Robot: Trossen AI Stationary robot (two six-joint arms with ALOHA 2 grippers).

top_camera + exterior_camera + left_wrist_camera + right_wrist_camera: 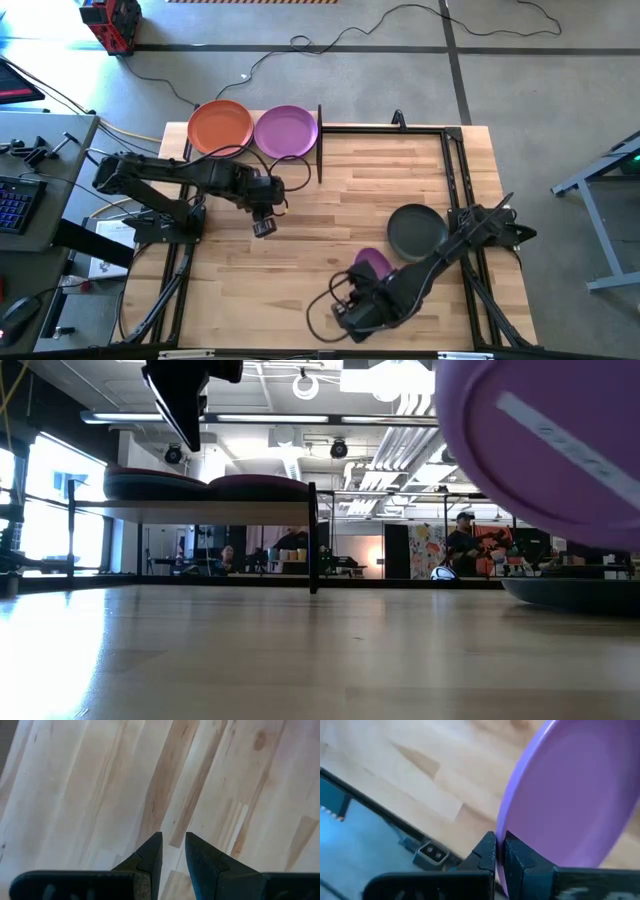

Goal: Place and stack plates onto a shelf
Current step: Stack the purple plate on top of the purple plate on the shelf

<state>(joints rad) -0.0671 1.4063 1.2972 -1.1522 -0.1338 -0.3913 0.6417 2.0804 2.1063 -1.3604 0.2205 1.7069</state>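
An orange plate (pixel 220 127) and a purple plate (pixel 287 131) lie side by side on the shelf (pixel 318 150) at the table's far left. The low view shows the shelf (pixel 200 510) on its black posts. A second purple plate (pixel 372 263) is held by my right gripper (pixel 362 288) near the table's near edge. This plate fills the upper right of the low view (pixel 540 440). A dark grey plate (pixel 417 230) rests flat on the table to the right. My left gripper (pixel 263 226) hovers over bare wood near the shelf, open by a narrow gap (pixel 174 845). My right gripper (pixel 500 840) pinches the purple plate by its rim (pixel 506 822), with one finger on each face. The plate is lifted clear of the table and stands tilted, nearly on edge.
A black metal frame (pixel 455 160) runs along the table's far and right sides. Bare wood lies between the shelf and the dark grey plate (pixel 575 592). Cables trail on the floor beyond the table, and people sit far back in the room.
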